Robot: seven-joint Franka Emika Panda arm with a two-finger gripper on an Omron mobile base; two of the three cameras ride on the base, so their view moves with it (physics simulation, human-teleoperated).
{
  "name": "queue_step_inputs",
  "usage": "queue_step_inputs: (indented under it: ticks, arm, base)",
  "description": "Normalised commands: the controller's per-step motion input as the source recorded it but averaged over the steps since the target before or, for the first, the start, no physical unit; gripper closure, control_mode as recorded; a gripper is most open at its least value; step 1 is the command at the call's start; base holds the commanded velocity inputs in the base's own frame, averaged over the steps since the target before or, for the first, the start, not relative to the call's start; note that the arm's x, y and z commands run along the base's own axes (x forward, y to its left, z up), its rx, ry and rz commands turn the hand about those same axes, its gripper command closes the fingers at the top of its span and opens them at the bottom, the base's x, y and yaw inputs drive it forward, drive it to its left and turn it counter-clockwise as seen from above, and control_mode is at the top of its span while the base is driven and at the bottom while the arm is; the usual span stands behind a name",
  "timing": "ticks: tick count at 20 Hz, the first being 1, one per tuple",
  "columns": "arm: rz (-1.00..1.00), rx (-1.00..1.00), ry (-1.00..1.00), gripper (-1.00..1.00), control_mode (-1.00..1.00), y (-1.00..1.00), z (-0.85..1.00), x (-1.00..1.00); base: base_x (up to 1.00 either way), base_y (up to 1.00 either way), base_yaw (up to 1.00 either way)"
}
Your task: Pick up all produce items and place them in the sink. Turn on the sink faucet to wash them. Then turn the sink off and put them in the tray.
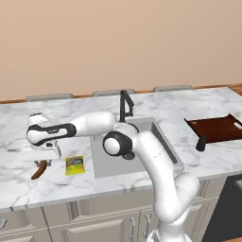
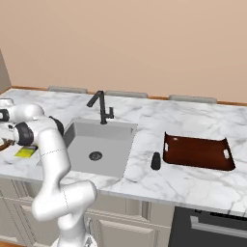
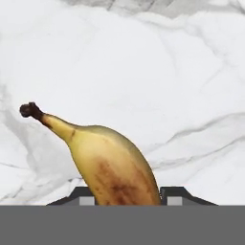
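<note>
Banana (image 3: pixel 112 162) lies on your marble counter (image 1: pixel 19 179), left of the sink (image 1: pixel 160 137), with the yellow snack packet (image 1: pixel 74 165) just beside it. Your gripper (image 1: pixel 41 163) sits right over it, a fingertip (image 3: pixel 174 195) on either side; you cannot tell whether they pinch it.

A: What stands beside the gripper (image 1: pixel 41 162) on the counter (image 1: pixel 198 163)?
B: The banana (image 1: pixel 40 169) lies between its fingers, and the yellow packet (image 1: pixel 74 165) is just beside, toward the sink (image 1: pixel 101 163).
A: And toward the tray (image 2: pixel 198 153)?
B: The black faucet (image 2: pixel 100 107) rises behind the basin; a small dark bottle (image 2: pixel 156 161) stands near the tray.
</note>
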Motion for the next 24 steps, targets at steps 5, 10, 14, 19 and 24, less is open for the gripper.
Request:
queue_step_inputs:
  ticks: [5, 10, 14, 19, 24]
  arm:
    - [0.0, 0.1, 0.0, 1.0, -1.0, -0.54, 0.09, -0.01]
    - [0.0, 0.17, 0.0, 1.0, -1.0, -0.99, 0.47, -0.02]
    - [0.0, 0.05, -0.06, 1.0, -1.0, -1.0, 0.32, -0.17]
    - [0.0, 0.0, -0.1, 1.0, -1.0, -1.0, 0.13, -0.46]
    - [0.0, 0.0, -0.02, 1.0, -1.0, -1.0, 0.2, -0.14]
  base:
    - [0.0, 0.0, 0.0]
    - [0.0, 0.0, 0.0]
    - [0.0, 0.0, 0.0]
    - [0.0, 0.0, 0.0]
    - [0.0, 0.0, 0.0]
